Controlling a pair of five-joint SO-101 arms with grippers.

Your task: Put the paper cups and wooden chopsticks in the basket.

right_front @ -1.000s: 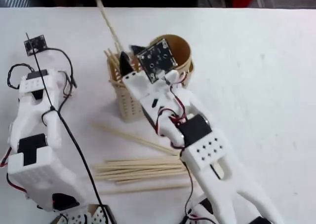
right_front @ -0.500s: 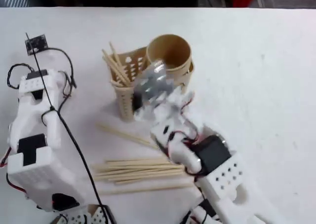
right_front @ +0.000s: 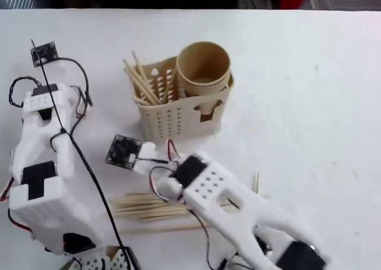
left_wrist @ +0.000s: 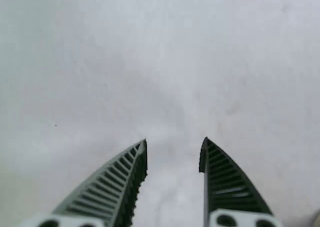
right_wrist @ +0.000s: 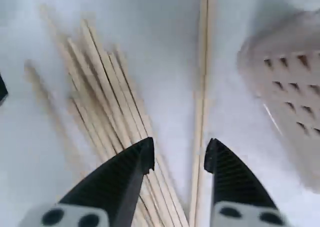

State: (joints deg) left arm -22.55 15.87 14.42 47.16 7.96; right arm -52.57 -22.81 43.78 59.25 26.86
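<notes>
One cup stack (right_front: 203,68) sits in the basket (right_front: 178,118), perhaps eight chopsticks (right_front: 149,204) loose; left tool (left_wrist: 174,141), right tool (right_wrist: 180,143) parted.

White counter (right_front: 309,74). A beige perforated basket (right_front: 178,118) stands upright toward the back. Stacked paper cups (right_front: 203,65) sit in the compartment farther from the left arm. A bunch of wooden chopsticks (right_front: 141,82) leans in the other compartment, tips above the rim. A loose chopstick pile (right_front: 143,206) lies flat on the counter in front of the basket, apart from it. The right arm (right_front: 208,187) lies across the pile's end, with its circuit board (right_front: 124,151) between pile and basket. The left arm (right_front: 38,157) is folded at the counter's side, well apart from the basket, with a black cable (right_front: 89,169) running along it.
</notes>
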